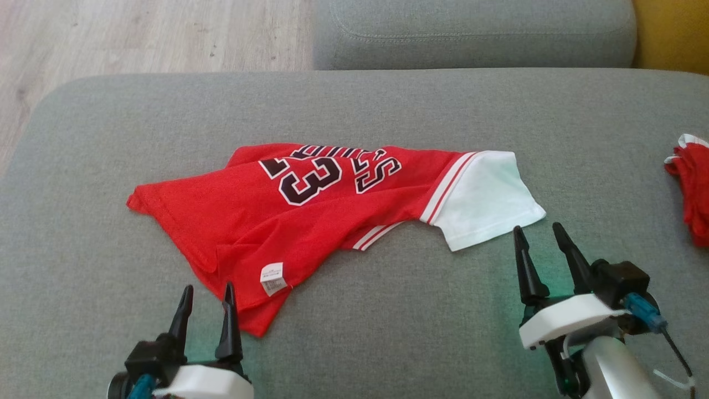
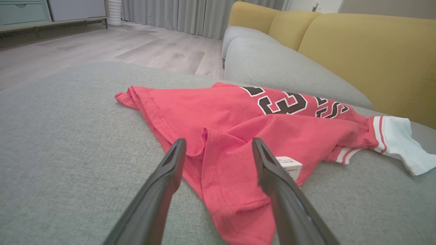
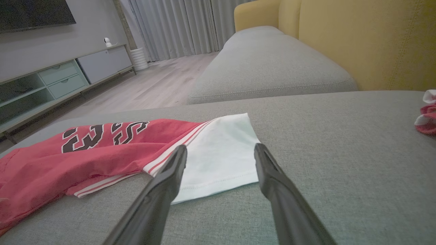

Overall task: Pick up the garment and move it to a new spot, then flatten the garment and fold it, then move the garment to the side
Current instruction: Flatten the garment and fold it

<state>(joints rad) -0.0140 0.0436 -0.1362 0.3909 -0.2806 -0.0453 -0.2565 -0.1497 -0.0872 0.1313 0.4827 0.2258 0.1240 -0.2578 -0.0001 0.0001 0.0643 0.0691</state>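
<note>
A red jersey point(image 1: 288, 216) with black-and-white number 23, lettering and a white sleeve point(image 1: 487, 197) lies crumpled on the grey sofa cushion point(image 1: 388, 321). A white care label point(image 1: 272, 279) is turned out near its front hem. My left gripper point(image 1: 206, 289) stands open at the jersey's near corner, its fingers either side of the red hem point(image 2: 218, 170). My right gripper point(image 1: 537, 228) stands open just in front of the white sleeve point(image 3: 221, 156), holding nothing.
A second red and white garment point(image 1: 692, 188) lies at the cushion's right edge. Another grey cushion point(image 1: 476, 33) sits behind, with yellow backrests point(image 2: 368, 54) to the right. Wooden floor point(image 1: 138, 33) lies beyond the left edge.
</note>
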